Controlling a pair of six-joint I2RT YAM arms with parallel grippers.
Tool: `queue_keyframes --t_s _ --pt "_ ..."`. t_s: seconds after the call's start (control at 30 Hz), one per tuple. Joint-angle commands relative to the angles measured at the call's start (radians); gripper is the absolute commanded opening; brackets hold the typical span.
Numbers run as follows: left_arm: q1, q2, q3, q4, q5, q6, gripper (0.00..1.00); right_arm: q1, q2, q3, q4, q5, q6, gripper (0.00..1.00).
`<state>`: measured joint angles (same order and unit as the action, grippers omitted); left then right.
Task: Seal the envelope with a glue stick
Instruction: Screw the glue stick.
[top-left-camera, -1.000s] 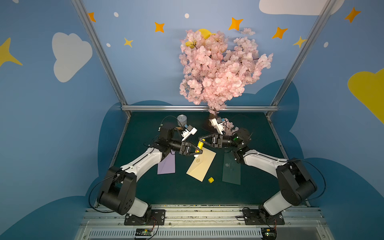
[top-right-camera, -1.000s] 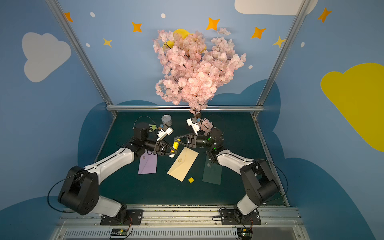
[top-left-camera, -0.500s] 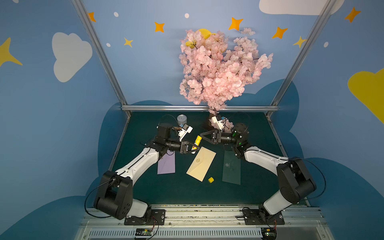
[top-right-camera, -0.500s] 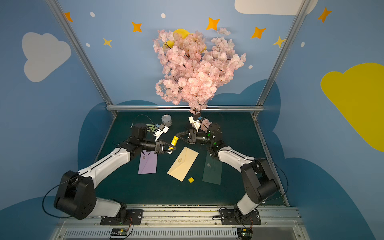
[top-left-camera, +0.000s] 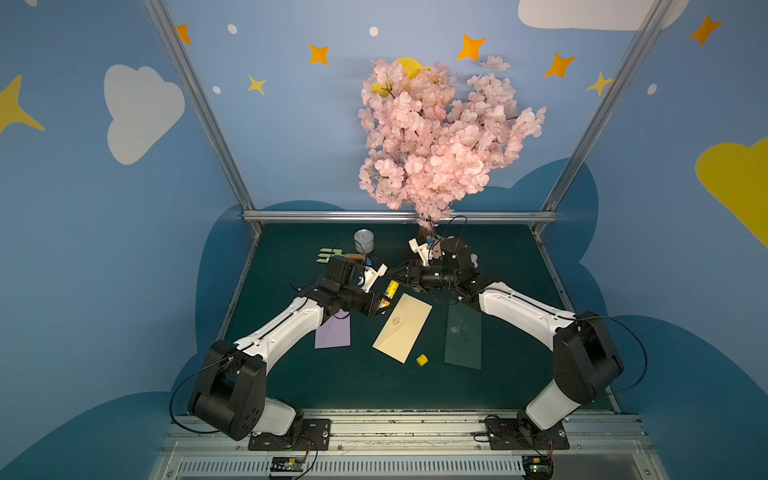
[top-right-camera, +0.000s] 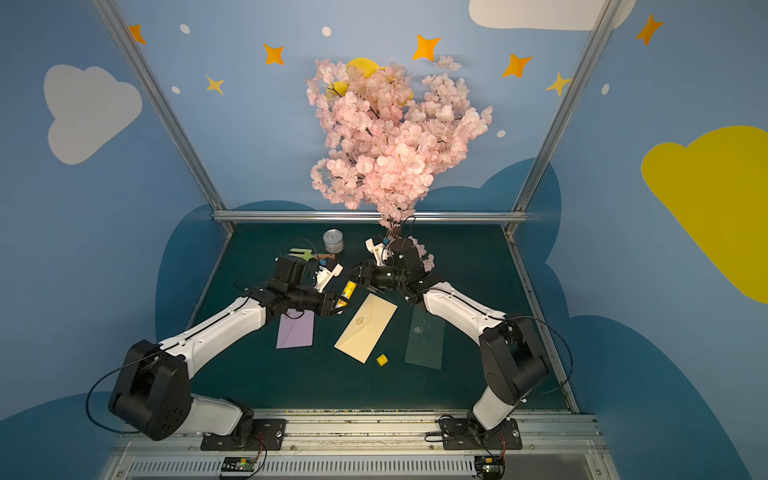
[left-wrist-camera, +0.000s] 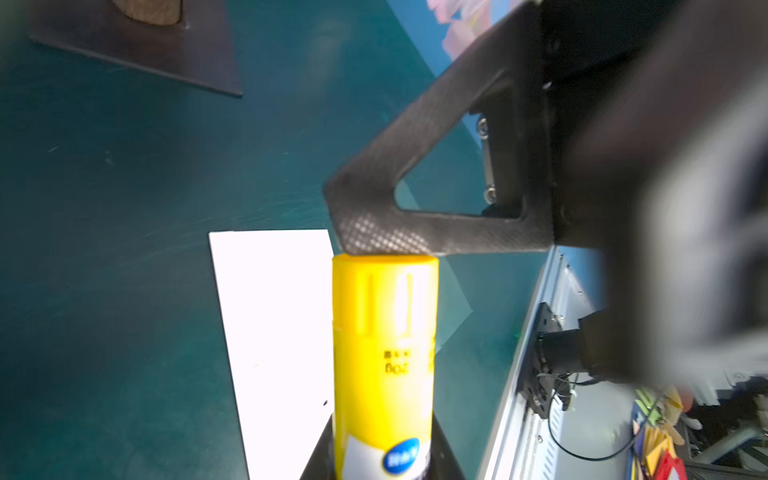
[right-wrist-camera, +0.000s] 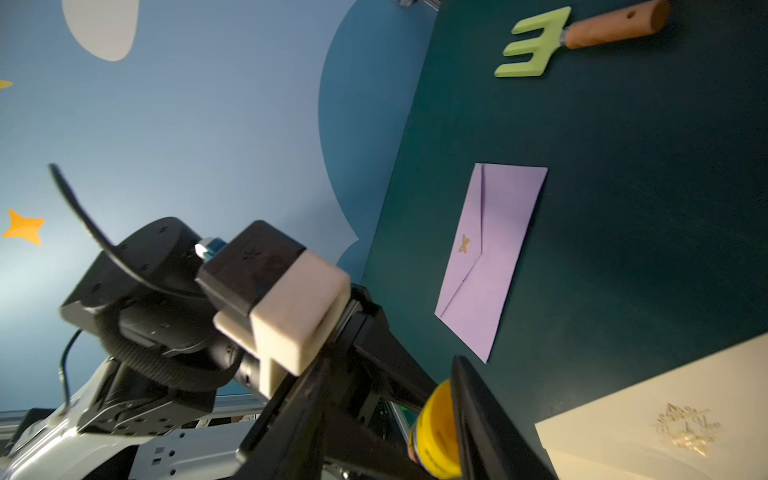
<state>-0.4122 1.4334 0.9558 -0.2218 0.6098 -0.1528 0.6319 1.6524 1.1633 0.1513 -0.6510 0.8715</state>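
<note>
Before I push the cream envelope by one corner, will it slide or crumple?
The envelope lies thin and flat on the green mat, so it is probably light and should slide, likely swinging round from a corner push. It is paper, so probably floppy: a raised corner may bend rather than lift the whole.

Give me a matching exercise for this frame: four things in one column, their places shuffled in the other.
1. short yellow plastic glue stick
2. pale cream paper envelope
3. lilac paper envelope
4. pale green fork with a wooden handle

a. near the back, beside the silver tin
b. flat, between the lilac one and the dark green envelope
c. gripped in the left pincer
d. flat, partly under the left arm

Pairs: 1-c, 2-b, 3-d, 4-a.
</note>
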Motion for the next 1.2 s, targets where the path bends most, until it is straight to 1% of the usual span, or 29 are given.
queue_keyframes --t_s 0.0,0.13,0.3,0.4,0.57,0.87,0.97,1.03,1.17 --pt "-0.005 -0.008 0.02 -0.007 -0.064 0.017 0.02 0.009 0.016 0.034 -0.094 0.059 -0.032 0.49" --pt "-0.011 -0.012 0.016 -0.006 -0.086 0.011 0.02 0.009 0.017 0.021 -0.088 0.076 -0.022 0.49" --pt "-0.014 -0.008 0.022 -0.004 -0.078 0.01 0.02 0.013 0.035 0.013 -0.032 0.036 0.009 0.47" --pt "-0.016 -0.011 0.023 0.001 -0.071 0.009 0.02 0.015 0.047 0.01 0.009 0.014 0.034 0.41" --pt "-0.022 -0.013 0.02 0.008 -0.047 0.006 0.02 0.016 0.055 0.001 0.037 0.009 0.048 0.4" --pt "-0.022 -0.027 0.008 0.033 -0.034 -0.016 0.02 0.014 0.06 -0.004 0.07 -0.013 0.061 0.26" --pt "-0.014 -0.03 0.004 0.049 -0.002 -0.034 0.02 0.012 0.054 -0.021 0.09 -0.023 0.06 0.24" --pt "0.001 -0.039 -0.004 0.072 0.043 -0.051 0.02 0.006 0.045 -0.047 0.14 -0.047 0.062 0.23" --pt "0.055 -0.06 -0.024 0.131 0.199 -0.099 0.02 -0.021 0.025 -0.114 0.347 -0.137 0.113 0.2"
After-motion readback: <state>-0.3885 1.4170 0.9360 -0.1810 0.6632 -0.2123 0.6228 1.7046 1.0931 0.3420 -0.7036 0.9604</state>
